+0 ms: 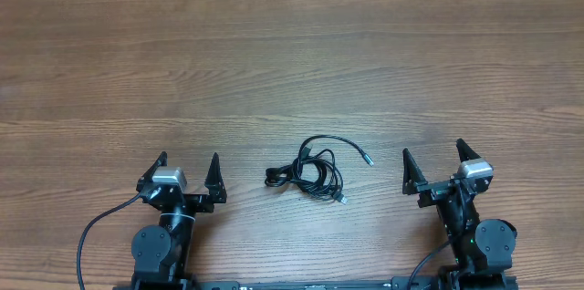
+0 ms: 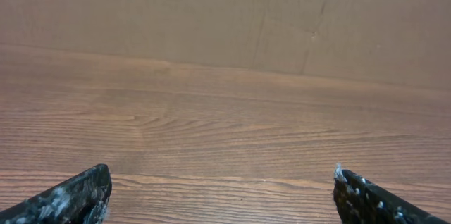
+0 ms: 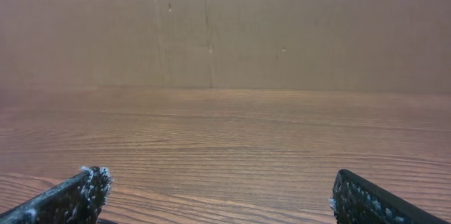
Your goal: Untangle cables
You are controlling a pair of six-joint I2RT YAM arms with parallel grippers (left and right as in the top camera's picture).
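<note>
You had the wooden tabletop (image 1: 292,53) filling nearly the whole overhead frame. Along its bottom edge sat the left arm (image 1: 162,235) at lower left and the right arm (image 1: 479,235) at lower right. The left tool (image 1: 189,157) had its jaws spread wide with nothing between them. The right tool (image 1: 433,149) stood the same, spread and holding nothing. Both wrist views agreed. Each showed only dark fingertips (image 2: 77,199) at the lower corners, wood grain between them and a brown board (image 2: 176,13) behind. No cord appeared in either.

The cables (image 1: 315,170) lay on the tabletop just below the centre of the overhead frame, between the two tools and apart from both. They made a small heap of overlapping black loops, with a denser clump (image 1: 274,179) at the heap's left. How many cords it held, you could not tell. One plug end (image 1: 368,159) trailed free to the upper right of the heap, and another stuck out at its lower right.

By my reading you were at the very start, with nothing gripped, the loops crossing one another and no cord drawn clear. All the work was left: take the heap or a free end in each tool, draw the cords apart, and lay them separate.
</note>
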